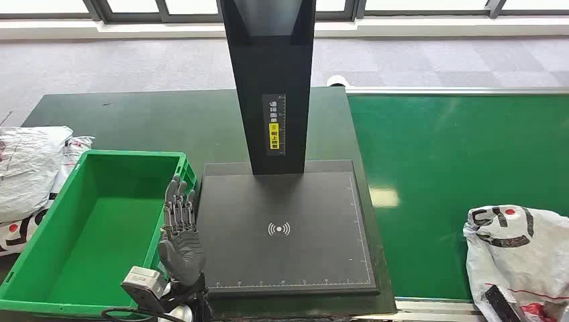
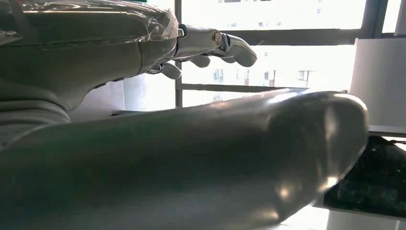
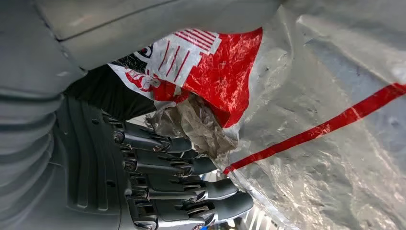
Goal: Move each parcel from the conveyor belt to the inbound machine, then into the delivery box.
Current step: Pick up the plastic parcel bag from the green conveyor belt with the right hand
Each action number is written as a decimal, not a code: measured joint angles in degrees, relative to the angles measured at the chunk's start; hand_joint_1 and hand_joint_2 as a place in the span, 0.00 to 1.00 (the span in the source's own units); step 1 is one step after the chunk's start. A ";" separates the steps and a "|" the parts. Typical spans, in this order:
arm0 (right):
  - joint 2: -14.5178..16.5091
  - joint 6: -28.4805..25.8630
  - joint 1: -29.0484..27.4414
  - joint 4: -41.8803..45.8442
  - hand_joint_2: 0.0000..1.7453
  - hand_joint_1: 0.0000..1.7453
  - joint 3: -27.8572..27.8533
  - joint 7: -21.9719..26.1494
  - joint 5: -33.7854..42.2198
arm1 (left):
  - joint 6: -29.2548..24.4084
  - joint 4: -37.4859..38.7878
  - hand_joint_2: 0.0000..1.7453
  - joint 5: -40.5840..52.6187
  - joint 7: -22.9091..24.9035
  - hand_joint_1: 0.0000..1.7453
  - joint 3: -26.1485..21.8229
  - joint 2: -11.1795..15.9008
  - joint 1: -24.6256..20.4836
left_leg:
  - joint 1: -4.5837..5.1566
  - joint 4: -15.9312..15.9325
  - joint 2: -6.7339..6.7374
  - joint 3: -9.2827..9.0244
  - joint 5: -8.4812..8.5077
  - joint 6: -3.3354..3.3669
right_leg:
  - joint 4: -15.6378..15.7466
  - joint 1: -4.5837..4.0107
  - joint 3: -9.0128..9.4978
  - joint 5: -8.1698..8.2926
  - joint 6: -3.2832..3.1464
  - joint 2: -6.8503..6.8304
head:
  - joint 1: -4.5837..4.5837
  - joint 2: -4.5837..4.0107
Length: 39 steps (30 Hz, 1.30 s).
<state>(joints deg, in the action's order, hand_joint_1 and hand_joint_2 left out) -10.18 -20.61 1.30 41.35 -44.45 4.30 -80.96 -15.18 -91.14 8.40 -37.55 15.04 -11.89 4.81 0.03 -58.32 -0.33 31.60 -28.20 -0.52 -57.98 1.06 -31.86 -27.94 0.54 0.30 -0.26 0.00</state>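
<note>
Left hand (image 1: 180, 231) raised, palm flat, fingers (image 1: 178, 201) straight and apart, holding nothing. It hovers over the near right corner of the green box (image 1: 40, 231), just beside the left edge of the black scanner plate (image 1: 288, 231). The scanner's black post (image 1: 268, 80) rises from the plate's far edge, with a yellow label on its face.

Parcel (image 1: 520, 251), a white plastic bag with red and black print, lies on the green conveyor belt (image 1: 456, 168) at the near right. In the right wrist view the right hand (image 3: 158, 187) is up against the bag (image 3: 311, 120), fingers (image 3: 191, 165) nearly straight and reaching to crumpled plastic at its edge. A firm grasp cannot be told from here.

More white bags (image 1: 30, 168) lie piled left of the green box, on the dark table (image 1: 168, 121).
</note>
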 joint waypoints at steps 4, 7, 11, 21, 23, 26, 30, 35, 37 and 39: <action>-0.61 0.07 1.72 -4.06 1.00 1.00 -0.75 0.00 -0.77 | 0.41 0.58 0.00 0.16 0.00 0.00 0.00 0.00 -0.25 | -0.03 0.00 0.05 -0.05 0.00 0.00 | 0.01 -0.03 0.03 0.01 0.01 0.04 | 0.00 0.00; -0.81 -0.04 2.98 -7.02 1.00 1.00 -1.07 0.02 -1.30 | 0.63 1.09 0.00 0.22 0.00 0.00 0.00 0.00 -0.45 | -0.04 -0.01 0.07 -0.10 0.00 0.01 | 0.03 -0.04 0.06 0.03 0.04 0.05 | 0.00 0.00; -0.85 -0.56 3.89 -9.22 1.00 1.00 -1.34 0.09 -1.48 | 0.69 1.60 0.00 0.21 0.00 0.00 0.00 0.00 -0.71 | -0.04 -0.02 0.06 -0.14 0.05 0.10 | 0.08 -0.04 0.14 0.08 0.12 0.04 | 0.00 0.00; 0.26 -5.11 4.00 -9.06 1.00 1.00 -3.45 4.93 1.14 | 0.59 2.12 0.00 0.21 0.00 0.00 0.00 0.00 -0.83 | -0.04 -0.06 0.01 -0.10 0.09 0.16 | 0.11 -0.04 0.23 0.13 0.17 0.00 | 0.00 0.00; 0.45 -5.10 3.99 -9.06 1.00 1.00 -3.61 4.99 1.16 | 0.60 2.18 0.00 0.21 0.00 0.00 0.00 0.00 -0.83 | -0.04 -0.06 -0.01 -0.08 0.09 0.16 | 0.11 -0.04 0.23 0.13 0.17 -0.01 | 0.00 0.00; 0.82 -5.16 3.90 -8.97 1.00 1.00 -3.68 5.46 1.64 | 0.58 2.20 0.00 0.23 0.00 0.00 0.00 0.00 -0.84 | -0.04 -0.06 -0.01 -0.07 0.09 0.16 | 0.11 -0.04 0.22 0.13 0.17 -0.01 | 0.00 0.00; 2.69 -5.00 3.05 -5.49 1.00 1.00 -4.33 9.83 5.32 | 0.58 2.24 0.00 0.65 0.00 0.00 0.00 -0.01 -0.83 | -0.04 -0.05 0.00 -0.05 0.09 0.16 | 0.11 -0.04 0.19 0.13 0.17 -0.02 | 0.00 0.00; 8.48 -2.19 -0.61 6.78 1.00 1.00 -5.19 19.80 14.61 | -0.54 2.48 0.00 0.90 0.00 0.00 0.07 -0.02 -0.74 | -0.04 -0.01 -0.05 0.02 0.10 0.15 | 0.11 -0.03 0.11 0.12 0.16 -0.04 | 0.01 0.00; 11.44 -0.85 -2.45 13.96 1.00 1.00 -5.37 26.93 21.99 | -1.80 2.42 0.00 1.17 0.00 0.00 0.37 -0.02 -0.52 | -0.05 0.01 -0.06 0.05 0.11 0.14 | 0.10 -0.04 0.07 0.11 0.15 -0.05 | 0.01 0.00; 14.72 1.27 -4.45 21.94 1.00 1.00 -5.27 32.17 28.07 | -2.49 2.20 0.00 1.51 0.00 0.00 0.83 -0.03 -0.20 | -0.06 0.01 -0.07 0.07 0.10 0.13 | 0.10 -0.05 0.04 0.09 0.12 -0.06 | 0.01 0.00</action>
<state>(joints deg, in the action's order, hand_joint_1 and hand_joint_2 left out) 4.54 -19.34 -3.14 63.28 -49.72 36.46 -52.89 -17.67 -88.94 9.91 -37.55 15.87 -11.92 4.62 -0.03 -58.31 -0.41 31.67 -28.10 -0.38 -57.88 1.01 -31.82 -27.85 0.66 0.23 -0.26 0.00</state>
